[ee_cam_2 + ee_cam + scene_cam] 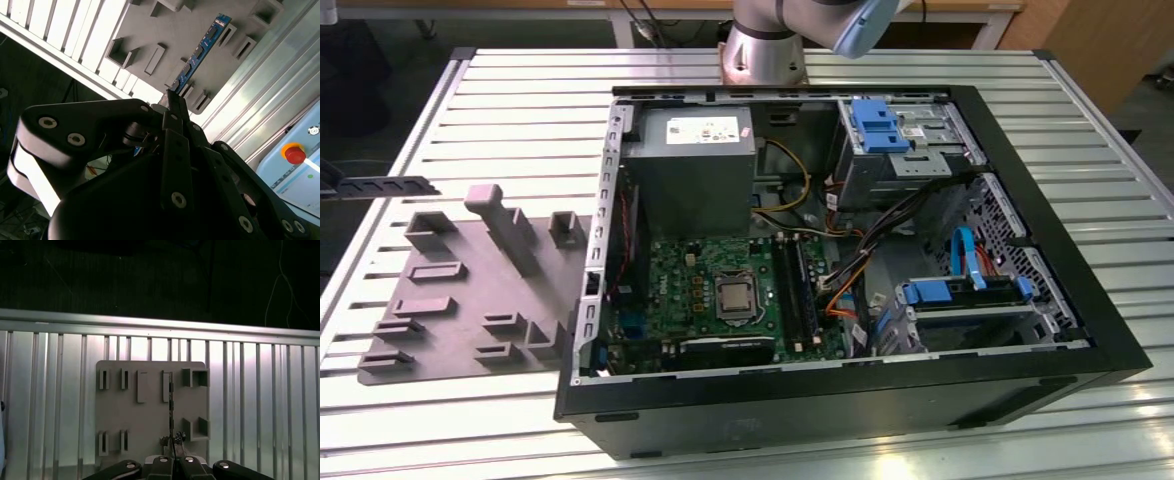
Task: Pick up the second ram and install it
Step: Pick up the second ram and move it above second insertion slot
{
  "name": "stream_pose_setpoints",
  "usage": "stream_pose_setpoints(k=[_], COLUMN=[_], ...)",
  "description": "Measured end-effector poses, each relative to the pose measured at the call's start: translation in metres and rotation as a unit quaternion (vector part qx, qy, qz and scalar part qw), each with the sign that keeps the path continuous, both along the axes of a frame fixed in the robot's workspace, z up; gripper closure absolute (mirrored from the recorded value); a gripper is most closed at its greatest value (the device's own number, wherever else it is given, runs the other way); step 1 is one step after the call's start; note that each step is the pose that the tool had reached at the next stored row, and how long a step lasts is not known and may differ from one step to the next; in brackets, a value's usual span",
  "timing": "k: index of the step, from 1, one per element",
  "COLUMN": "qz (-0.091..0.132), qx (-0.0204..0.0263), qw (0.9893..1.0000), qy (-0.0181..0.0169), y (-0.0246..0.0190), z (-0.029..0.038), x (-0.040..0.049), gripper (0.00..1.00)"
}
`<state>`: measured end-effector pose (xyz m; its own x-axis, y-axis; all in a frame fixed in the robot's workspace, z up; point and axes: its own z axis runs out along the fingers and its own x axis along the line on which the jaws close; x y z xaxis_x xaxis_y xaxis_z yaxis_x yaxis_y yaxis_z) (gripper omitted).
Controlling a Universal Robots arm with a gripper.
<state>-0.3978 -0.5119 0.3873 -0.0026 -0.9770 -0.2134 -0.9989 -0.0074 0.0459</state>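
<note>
Clamped in the black metal tool [172, 100]: the thin, long blue-green circuit-board stick [202, 50], pointing straight out ahead of it, over the grey plastic tray [150, 22].

High exterior view angles steeply down on the slatted bench [507, 90], open computer case [854, 400] centre, grey tray [470, 290] at the exterior view's left. Both wrist views look past the claw [173, 441] from close behind, the first straight down, the second obliquely; all three share tray and bench slats
</note>
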Motion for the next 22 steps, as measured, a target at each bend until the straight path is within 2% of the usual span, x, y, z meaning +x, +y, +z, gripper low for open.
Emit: stream_pose_setpoints(k=[22], qz=[0.0], qx=[0.0], qw=[1.0], qy=[0.0], y=[0.0], z=[0.0011], x=[0.0032], gripper=[0.89])
